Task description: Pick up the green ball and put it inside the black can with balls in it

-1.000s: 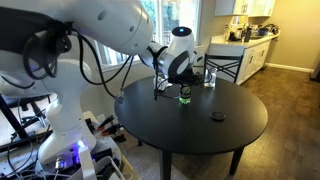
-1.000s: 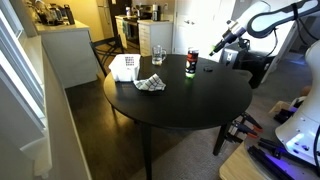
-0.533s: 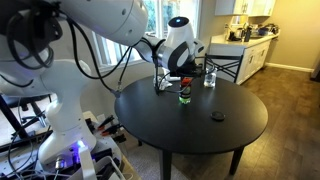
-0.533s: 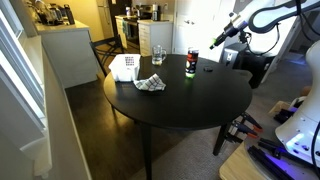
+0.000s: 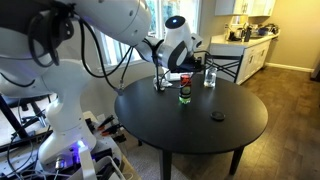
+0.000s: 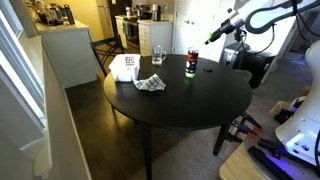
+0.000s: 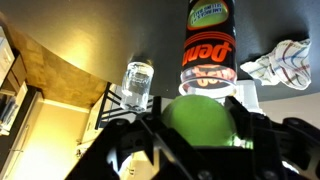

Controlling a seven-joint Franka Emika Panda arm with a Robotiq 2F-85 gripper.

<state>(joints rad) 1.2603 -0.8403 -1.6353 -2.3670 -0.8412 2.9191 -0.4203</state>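
In the wrist view my gripper (image 7: 200, 125) is shut on the green ball (image 7: 198, 112), which fills the space between the two dark fingers. The black can (image 7: 208, 52) stands upright on the table beyond the ball, with a reddish band and printed label. In both exterior views the gripper (image 5: 188, 68) (image 6: 212, 39) hangs in the air a little above and beside the can (image 5: 184, 93) (image 6: 190, 64), not touching it. Green shows in the can's lower part.
A clear drinking glass (image 7: 138, 82) (image 6: 158, 55) stands near the can. A crumpled checked cloth (image 6: 150, 84) (image 7: 282, 62) and a white box (image 6: 124, 68) lie on the round black table (image 6: 190, 105). A flat black disc (image 5: 218, 116) lies apart. Chairs stand behind the table.
The gripper, still holding the green ball, has risen slightly and drifted a little sideways. The can and the other things have not moved.
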